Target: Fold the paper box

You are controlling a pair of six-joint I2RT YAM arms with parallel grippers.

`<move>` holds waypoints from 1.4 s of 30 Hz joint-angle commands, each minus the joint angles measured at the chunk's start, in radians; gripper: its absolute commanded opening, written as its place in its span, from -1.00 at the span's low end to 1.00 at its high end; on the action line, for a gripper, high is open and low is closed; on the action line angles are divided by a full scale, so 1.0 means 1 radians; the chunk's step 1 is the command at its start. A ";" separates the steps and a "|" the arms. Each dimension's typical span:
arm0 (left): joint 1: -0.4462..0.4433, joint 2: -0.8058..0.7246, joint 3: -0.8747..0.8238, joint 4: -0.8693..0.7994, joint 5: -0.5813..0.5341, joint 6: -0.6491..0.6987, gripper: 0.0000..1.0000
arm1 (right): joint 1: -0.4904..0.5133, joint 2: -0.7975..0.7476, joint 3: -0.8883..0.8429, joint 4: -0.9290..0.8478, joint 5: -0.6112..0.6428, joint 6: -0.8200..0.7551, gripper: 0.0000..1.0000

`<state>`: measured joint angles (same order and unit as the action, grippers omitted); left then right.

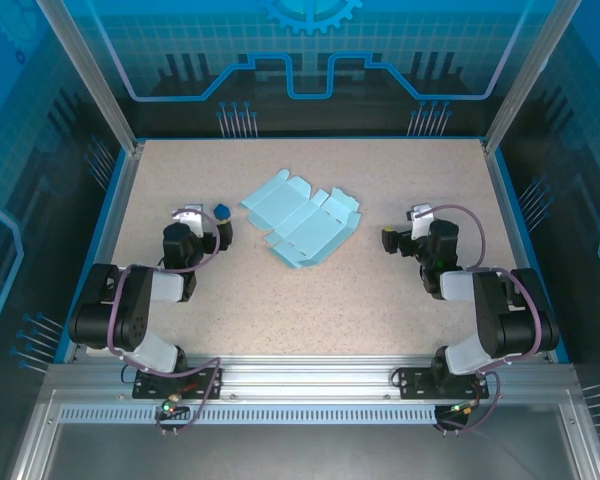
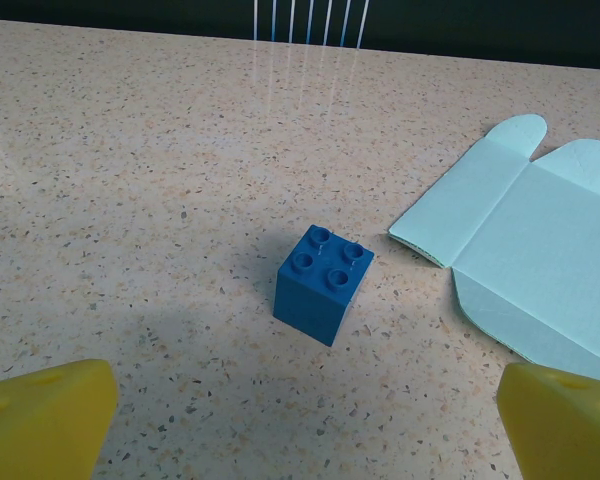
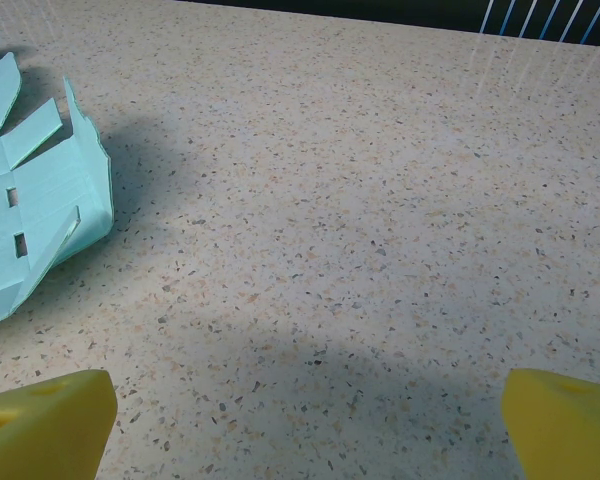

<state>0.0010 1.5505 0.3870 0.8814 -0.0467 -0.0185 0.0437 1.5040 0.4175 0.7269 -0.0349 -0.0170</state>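
Evidently called for left tool (image 1: 223, 230) and right tool (image 1: 390, 238), both spread, sliding low under the paper box (image 1: 302, 225), clear of the blue brick (image 2: 322, 283)

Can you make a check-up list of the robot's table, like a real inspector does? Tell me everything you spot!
Surface: speckled beige table, no spills seen.
Job's things: pale blue paper box, unfolded mid-table, some flap edges lifted a little.
Clutter: one small dark blue brick, left of the sheet, not touching it.
Grippers: left gripper and right gripper both open, yellow fingers holding nothing.
Cables: purple cables looped along both arms, away from the sheet.
Surroundings: blue-lit panel walls; metal rail at the near edge.
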 commanded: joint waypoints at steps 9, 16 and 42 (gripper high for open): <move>0.007 -0.003 -0.001 0.027 0.020 0.019 0.98 | -0.010 0.001 0.015 0.026 -0.008 -0.004 1.00; 0.007 -0.002 0.000 0.028 0.020 0.019 0.98 | -0.009 0.001 0.014 0.026 -0.007 -0.004 1.00; -0.248 -0.343 0.384 -0.878 0.137 -0.482 0.98 | 0.456 -0.124 0.447 -0.955 0.239 0.627 0.92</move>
<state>-0.2070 1.2434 0.7506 0.0582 0.0700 -0.4549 0.4782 1.3178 0.8333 -0.1040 0.1745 0.4751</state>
